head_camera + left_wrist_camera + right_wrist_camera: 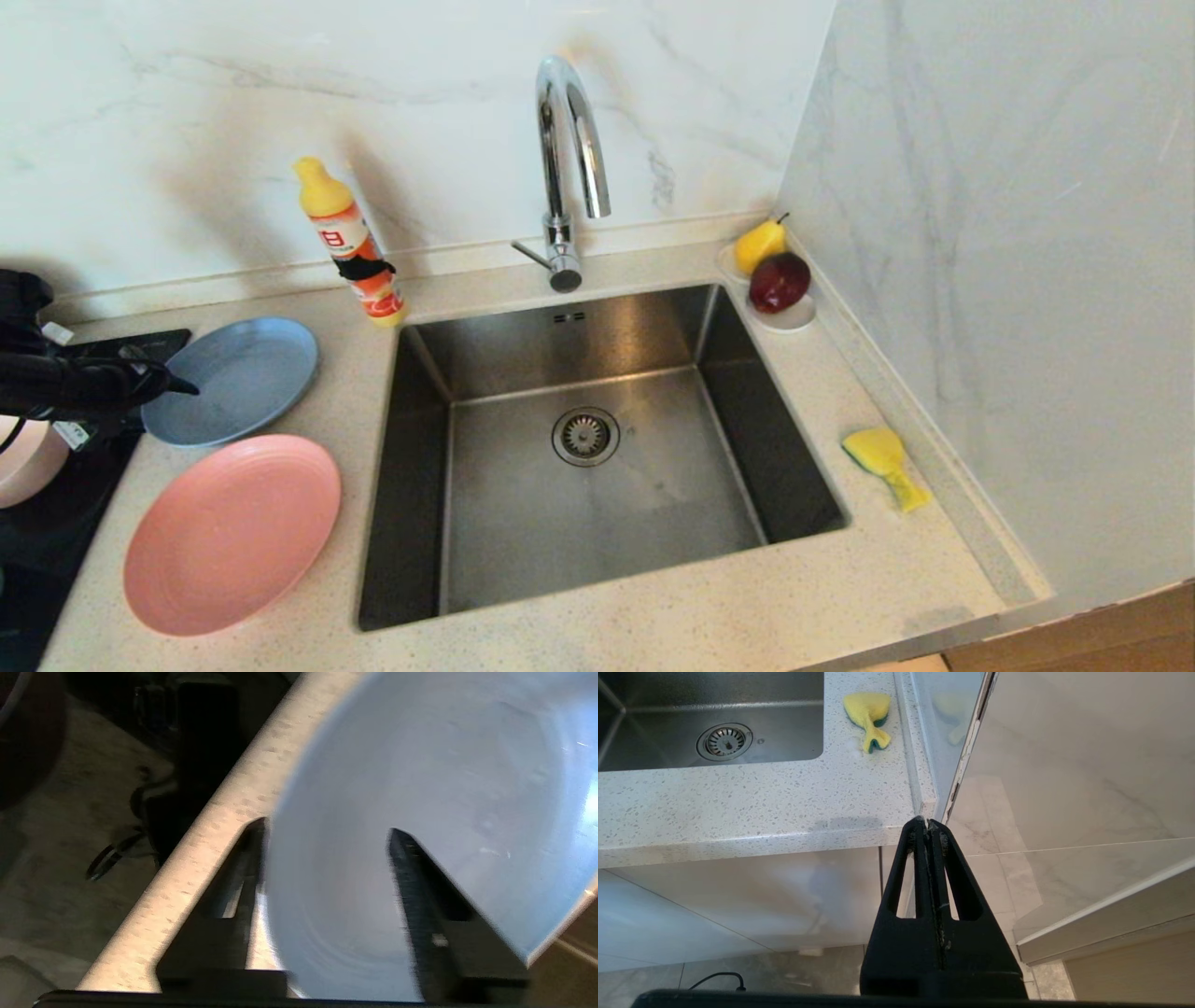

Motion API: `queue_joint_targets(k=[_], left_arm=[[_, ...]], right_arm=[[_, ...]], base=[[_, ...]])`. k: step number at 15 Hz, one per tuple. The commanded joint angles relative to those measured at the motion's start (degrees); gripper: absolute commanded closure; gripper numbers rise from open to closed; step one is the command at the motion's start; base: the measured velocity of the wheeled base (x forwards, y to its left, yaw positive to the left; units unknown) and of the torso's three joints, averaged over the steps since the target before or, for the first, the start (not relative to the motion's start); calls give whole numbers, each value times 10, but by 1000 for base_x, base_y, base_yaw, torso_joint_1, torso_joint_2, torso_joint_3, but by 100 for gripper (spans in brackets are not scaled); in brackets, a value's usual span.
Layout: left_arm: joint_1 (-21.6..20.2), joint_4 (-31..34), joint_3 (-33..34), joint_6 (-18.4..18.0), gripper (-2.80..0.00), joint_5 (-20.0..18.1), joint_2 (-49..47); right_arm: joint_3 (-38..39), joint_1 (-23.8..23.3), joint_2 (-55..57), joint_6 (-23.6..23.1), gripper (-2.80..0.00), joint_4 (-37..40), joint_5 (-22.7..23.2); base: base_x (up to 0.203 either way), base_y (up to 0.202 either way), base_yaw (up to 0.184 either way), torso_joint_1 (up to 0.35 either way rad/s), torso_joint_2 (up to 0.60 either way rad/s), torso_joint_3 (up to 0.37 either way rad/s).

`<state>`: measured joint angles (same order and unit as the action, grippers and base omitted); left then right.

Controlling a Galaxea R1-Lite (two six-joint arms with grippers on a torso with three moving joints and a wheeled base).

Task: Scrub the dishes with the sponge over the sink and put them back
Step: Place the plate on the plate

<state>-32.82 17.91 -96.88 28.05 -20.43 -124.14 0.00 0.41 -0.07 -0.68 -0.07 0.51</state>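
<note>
- The left gripper (327,830) reaches in from the robot's left at the near-left rim of the grey-blue plate (233,378); in the left wrist view one finger lies over the plate's face and the other just outside its rim, with a gap between them. Whether they already pinch the rim cannot be told.
- The grey-blue plate lies flat on the speckled countertop (653,597), left of the sink (597,467), with the pink plate (231,534) just in front of it.
- A pale pink bowl (28,462) shows at the left edge, on a black surface (56,532), under the left arm.
- The right gripper (928,828) hangs above and just past the counter's front right corner, its fingers pressed together on nothing.
- The sponge (885,464) lies on the countertop right of the sink, near the side wall.
- An orange detergent bottle (352,245) with a yellow cap stands at the sink's back left corner; its label carries a large mark like "B", the rest unreadable.
- A yellow pear (758,245) and a dark red fruit (780,282) sit on a white saucer (794,319) at the back right corner.
- The chrome tap (569,168) arches over the sink.
</note>
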Motion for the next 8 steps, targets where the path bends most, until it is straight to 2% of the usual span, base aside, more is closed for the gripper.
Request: queue_joint_targets(k=[1, 8], left_arm=[[1, 1, -5, 1, 0, 7, -9], [0, 7, -28, -3, 0, 19, -6]], right_arm=[[0, 0, 0, 0, 0, 0, 0], [0, 0, 0, 0, 0, 0, 0]], base=[[0, 0, 0, 0, 0, 0], [0, 0, 0, 0, 0, 0]])
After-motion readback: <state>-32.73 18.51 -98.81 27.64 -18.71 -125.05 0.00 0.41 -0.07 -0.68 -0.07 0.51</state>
